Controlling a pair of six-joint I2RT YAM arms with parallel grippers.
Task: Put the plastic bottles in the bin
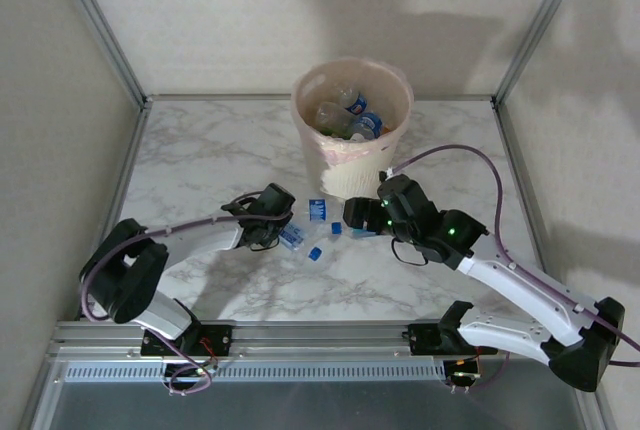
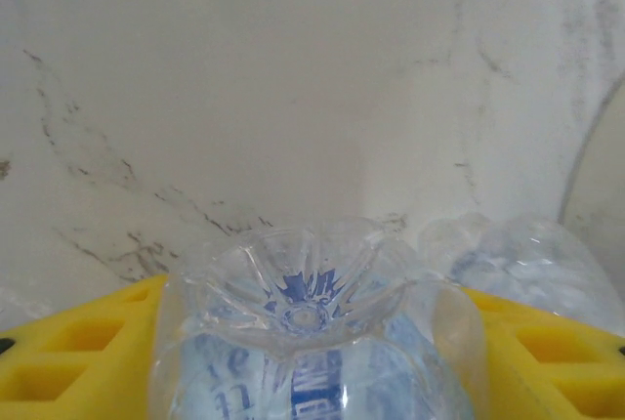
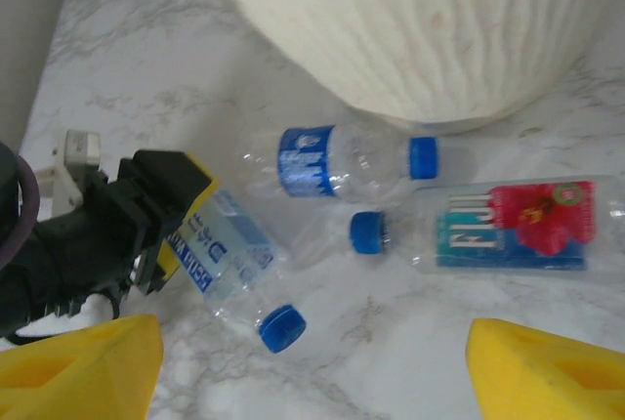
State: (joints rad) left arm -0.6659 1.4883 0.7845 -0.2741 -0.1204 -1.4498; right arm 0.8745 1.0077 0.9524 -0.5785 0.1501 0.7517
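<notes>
Cream plastic marks the bin (image 1: 345, 165), which already holds several bottles (image 1: 350, 118). Just in front of it we see the left gripper (image 1: 289, 232) closed on a clear bottle (image 3: 227, 266), its yellow fingers (image 2: 68, 352) pressing both sides. Nearer the bin, a blue-label bottle (image 3: 342, 158) and a red-label bottle (image 3: 508, 227) lie on the marble table (image 1: 200, 160). The right gripper (image 3: 312, 342) hangs over them, spread wide and holding nothing.

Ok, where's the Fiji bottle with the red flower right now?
Right wrist view, right of centre: the Fiji bottle lies flat on the table at the foot of the bin, beside a blue-labelled bottle, ahead of the open right tool.
</notes>
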